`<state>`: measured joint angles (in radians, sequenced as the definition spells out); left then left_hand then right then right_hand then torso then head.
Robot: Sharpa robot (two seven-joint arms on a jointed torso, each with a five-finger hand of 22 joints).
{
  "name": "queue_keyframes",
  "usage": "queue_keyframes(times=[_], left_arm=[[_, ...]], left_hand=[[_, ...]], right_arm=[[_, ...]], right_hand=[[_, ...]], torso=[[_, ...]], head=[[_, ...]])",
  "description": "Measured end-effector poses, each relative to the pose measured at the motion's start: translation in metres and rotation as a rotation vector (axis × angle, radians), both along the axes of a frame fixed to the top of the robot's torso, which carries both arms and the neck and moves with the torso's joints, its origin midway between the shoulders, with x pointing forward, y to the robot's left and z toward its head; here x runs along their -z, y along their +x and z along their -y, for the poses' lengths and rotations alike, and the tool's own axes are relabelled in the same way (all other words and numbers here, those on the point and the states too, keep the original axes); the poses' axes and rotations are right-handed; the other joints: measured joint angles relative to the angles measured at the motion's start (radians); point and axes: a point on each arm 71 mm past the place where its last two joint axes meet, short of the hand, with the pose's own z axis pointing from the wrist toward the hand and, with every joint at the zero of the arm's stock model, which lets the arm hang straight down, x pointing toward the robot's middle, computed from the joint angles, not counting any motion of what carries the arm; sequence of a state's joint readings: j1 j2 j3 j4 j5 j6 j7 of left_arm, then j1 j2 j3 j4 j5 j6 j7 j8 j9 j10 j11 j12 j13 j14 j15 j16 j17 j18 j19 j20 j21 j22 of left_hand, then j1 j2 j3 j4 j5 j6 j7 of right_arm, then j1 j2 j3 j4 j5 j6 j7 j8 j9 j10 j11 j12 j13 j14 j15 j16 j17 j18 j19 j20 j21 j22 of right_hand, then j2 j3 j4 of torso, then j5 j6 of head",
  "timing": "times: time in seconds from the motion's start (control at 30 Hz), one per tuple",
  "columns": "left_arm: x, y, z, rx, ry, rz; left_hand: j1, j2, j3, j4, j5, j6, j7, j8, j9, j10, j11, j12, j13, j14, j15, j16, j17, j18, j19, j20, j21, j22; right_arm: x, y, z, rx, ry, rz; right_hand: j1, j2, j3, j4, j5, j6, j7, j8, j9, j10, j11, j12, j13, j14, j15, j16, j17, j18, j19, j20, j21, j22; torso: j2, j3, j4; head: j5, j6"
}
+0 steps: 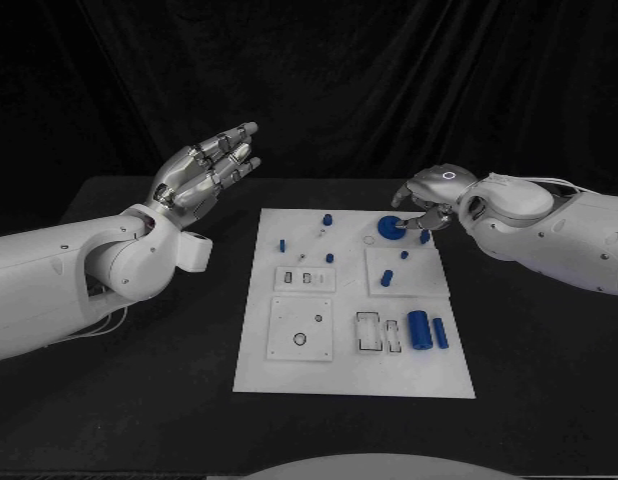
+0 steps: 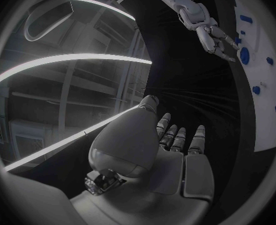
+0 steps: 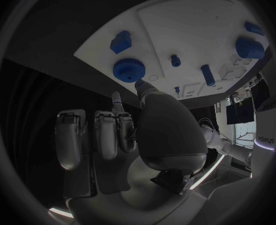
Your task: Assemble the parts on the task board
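Right hand (image 1: 427, 200) hovered just beside a round blue toothed part (image 1: 391, 227) at the far end of the white task board (image 1: 352, 375), fingertips close to it, contact impossible to tell. Left hand (image 1: 205, 170) raised well clear, fingers spread, holding nothing. Likely reaching step; next called for closing fingers around the part.

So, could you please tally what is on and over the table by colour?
Blue parts: 9
White task board: 1
Silver hands: 2
Total: 12
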<state>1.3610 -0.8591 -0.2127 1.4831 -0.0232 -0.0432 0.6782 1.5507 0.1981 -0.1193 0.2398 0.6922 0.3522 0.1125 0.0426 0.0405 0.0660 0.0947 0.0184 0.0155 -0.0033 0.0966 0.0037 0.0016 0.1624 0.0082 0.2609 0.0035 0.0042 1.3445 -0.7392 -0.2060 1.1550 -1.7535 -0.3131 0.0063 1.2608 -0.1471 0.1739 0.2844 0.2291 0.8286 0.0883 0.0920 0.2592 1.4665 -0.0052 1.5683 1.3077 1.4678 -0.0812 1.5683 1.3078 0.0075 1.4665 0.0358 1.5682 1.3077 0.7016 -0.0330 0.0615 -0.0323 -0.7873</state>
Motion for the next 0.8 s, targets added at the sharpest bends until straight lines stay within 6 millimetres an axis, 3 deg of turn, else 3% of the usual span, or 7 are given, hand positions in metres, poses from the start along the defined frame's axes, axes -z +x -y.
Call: queue_keyframes(times=[0.2,0.37,0.8], left_arm=[[0.000,0.000,0.000,0.001,0.000,0.000],[0.000,0.001,0.000,0.001,0.000,0.000],[0.001,0.001,0.000,0.004,-0.001,-0.002]], left_hand=[[0.000,0.000,0.000,0.000,0.000,0.000,0.000,0.000,0.000,0.000,0.000,0.000,0.000,0.000,0.000,0.000,0.000,0.000,0.000,0.000,0.000,0.000],[0.004,0.004,0.000,0.000,0.000,0.000,0.000,0.000,0.000,0.000,0.000,0.000,0.000,0.000,0.000,0.000,0.000,0.000,0.000,0.000,0.000,0.000],[0.004,0.004,0.000,0.000,0.000,0.000,0.000,0.000,0.000,0.000,0.000,0.000,-0.001,0.004,0.004,0.000,-0.001,0.000,-0.004,0.004,0.000,0.000]], right_arm=[[0.002,0.001,-0.002,0.000,-0.001,-0.002],[0.004,0.002,-0.003,-0.001,-0.002,-0.006],[0.015,0.003,-0.003,0.008,-0.009,-0.027]], right_hand=[[0.000,0.000,-0.004,0.004,-0.062,0.010,0.003,0.007,0.000,0.000,0.000,0.000,0.000,0.000,0.000,0.000,0.000,0.000,0.000,0.000,0.000,0.000],[0.006,-0.006,-0.004,0.004,-0.068,0.024,-0.004,0.014,0.005,0.000,0.000,0.000,0.000,0.000,0.000,0.000,0.000,0.000,0.000,0.000,0.000,0.000],[0.005,-0.005,-0.004,0.004,-0.068,0.033,-0.003,0.018,0.008,0.000,0.000,0.000,0.000,0.000,0.000,0.000,0.000,0.000,0.000,0.000,0.000,0.000]], torso=[[-0.001,-0.0003,-0.0012],[-0.001,-0.0002,-0.0005],[0.001,0.0005,-0.0004]], head=[[0.001,0.000],[0.001,0.000],[0.001,-0.004]])
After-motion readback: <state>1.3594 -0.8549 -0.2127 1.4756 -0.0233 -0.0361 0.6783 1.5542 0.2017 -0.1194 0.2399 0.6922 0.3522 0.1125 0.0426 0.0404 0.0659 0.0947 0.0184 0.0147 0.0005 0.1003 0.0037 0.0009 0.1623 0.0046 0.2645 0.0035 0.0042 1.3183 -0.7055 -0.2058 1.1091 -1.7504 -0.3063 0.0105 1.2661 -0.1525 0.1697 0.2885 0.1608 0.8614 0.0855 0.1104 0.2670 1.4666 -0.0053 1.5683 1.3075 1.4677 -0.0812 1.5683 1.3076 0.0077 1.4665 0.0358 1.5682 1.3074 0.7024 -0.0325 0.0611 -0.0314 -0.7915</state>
